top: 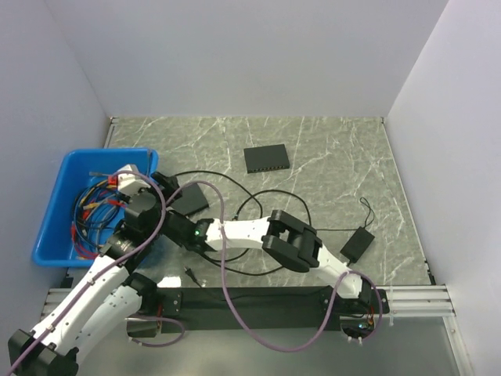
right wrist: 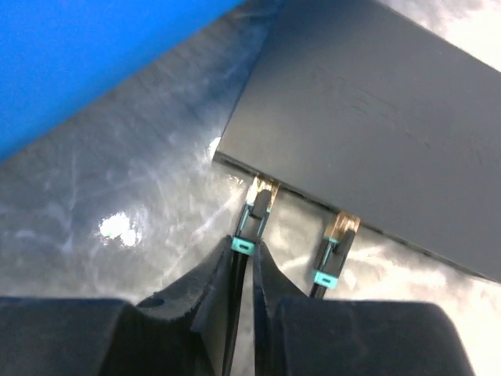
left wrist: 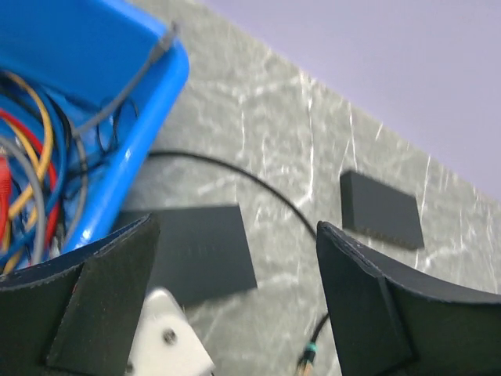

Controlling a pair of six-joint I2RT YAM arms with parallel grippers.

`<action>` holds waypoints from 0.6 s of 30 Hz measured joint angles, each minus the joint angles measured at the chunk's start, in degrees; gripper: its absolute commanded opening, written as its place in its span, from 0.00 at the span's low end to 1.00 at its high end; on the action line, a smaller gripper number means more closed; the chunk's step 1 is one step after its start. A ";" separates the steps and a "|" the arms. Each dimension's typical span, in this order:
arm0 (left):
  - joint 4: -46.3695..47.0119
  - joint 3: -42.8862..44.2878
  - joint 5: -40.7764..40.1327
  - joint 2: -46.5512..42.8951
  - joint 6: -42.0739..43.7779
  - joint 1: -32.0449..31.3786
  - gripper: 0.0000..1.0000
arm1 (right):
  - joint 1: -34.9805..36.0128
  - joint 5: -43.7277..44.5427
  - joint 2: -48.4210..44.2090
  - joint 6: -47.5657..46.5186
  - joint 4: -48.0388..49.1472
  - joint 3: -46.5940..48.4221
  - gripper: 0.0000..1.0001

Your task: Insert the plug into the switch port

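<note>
Pinching the cable (right wrist: 235,313) just behind the plug (right wrist: 255,210) with the clenched right gripper (right wrist: 243,262), tip against the switch port (right wrist: 264,183) mid-frame, with the left gripper (left wrist: 235,235) splayed wide.

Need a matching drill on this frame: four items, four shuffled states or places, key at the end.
Items
1. left end effector
2. right end effector
3. blue bin
4. plug

States
A. tip meets the edge of the black box
B. holds coloured wires
C. open, nothing between its fingers
D. shut on the thin black cable

Pairs: 1-C, 2-D, 3-B, 4-A
</note>
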 measured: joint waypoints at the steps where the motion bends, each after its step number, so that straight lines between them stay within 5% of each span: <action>1: 0.68 0.09 -0.50 -0.02 0.96 0.33 0.86 | -0.39 -1.20 1.03 -0.26 -2.62 2.64 0.00; 4: 3.28 0.50 -2.21 -0.83 2.14 0.52 0.86 | -1.66 -4.11 4.26 0.26 -9.62 10.38 0.06; 8: 6.54 0.96 -3.72 -0.63 0.20 0.96 0.86 | -3.56 -7.82 7.85 1.60 -11.04 16.83 0.42; 18: 5.29 0.98 1.49 -0.59 -2.32 -1.16 0.86 | -10.82 -16.04 5.35 1.18 -4.20 10.62 0.64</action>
